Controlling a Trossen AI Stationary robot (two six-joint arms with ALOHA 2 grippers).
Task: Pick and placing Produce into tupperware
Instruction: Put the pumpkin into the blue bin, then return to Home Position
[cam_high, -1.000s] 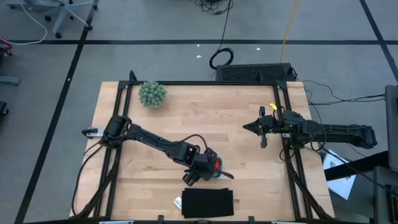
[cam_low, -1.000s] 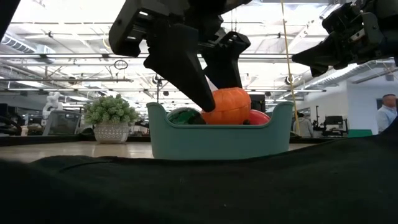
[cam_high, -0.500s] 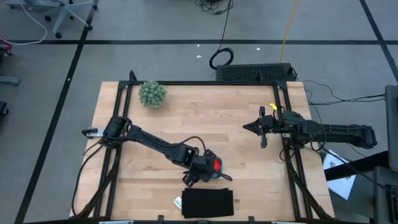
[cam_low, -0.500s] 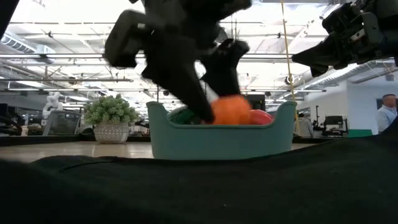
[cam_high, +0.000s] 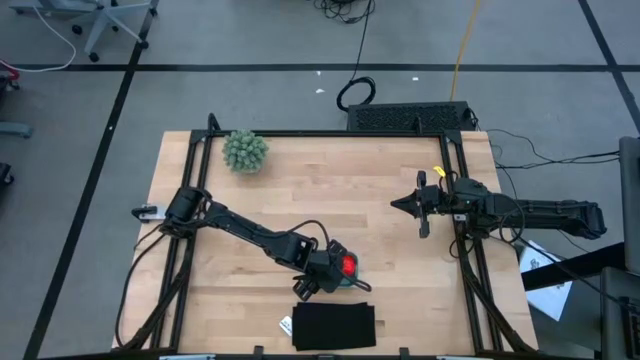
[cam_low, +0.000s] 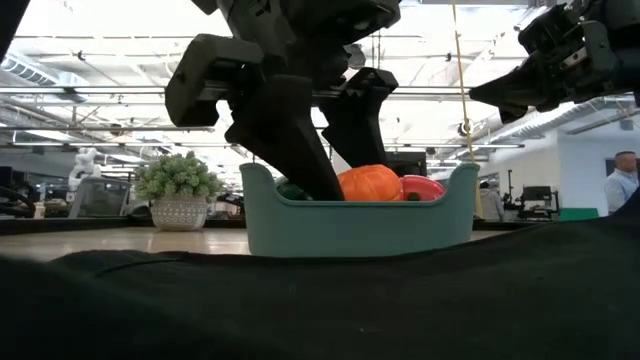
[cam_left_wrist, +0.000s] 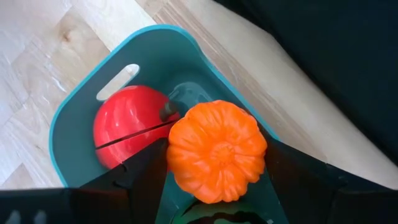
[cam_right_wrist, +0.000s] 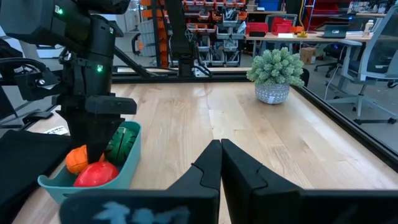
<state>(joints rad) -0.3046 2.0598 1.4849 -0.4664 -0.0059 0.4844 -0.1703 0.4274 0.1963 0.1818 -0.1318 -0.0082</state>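
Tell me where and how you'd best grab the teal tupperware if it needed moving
Probably by a short end wall of the tupperware, at the slot handle, one finger inside and one outside, coming from above. The rim is thin and upright there, while the left gripper and produce fill the middle.

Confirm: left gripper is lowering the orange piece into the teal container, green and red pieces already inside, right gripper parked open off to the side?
Not quite: the right gripper is shut, fingers pressed together in the right wrist view. The rest holds: the left gripper has the orange piece in the teal container, with the red piece and green piece already inside.
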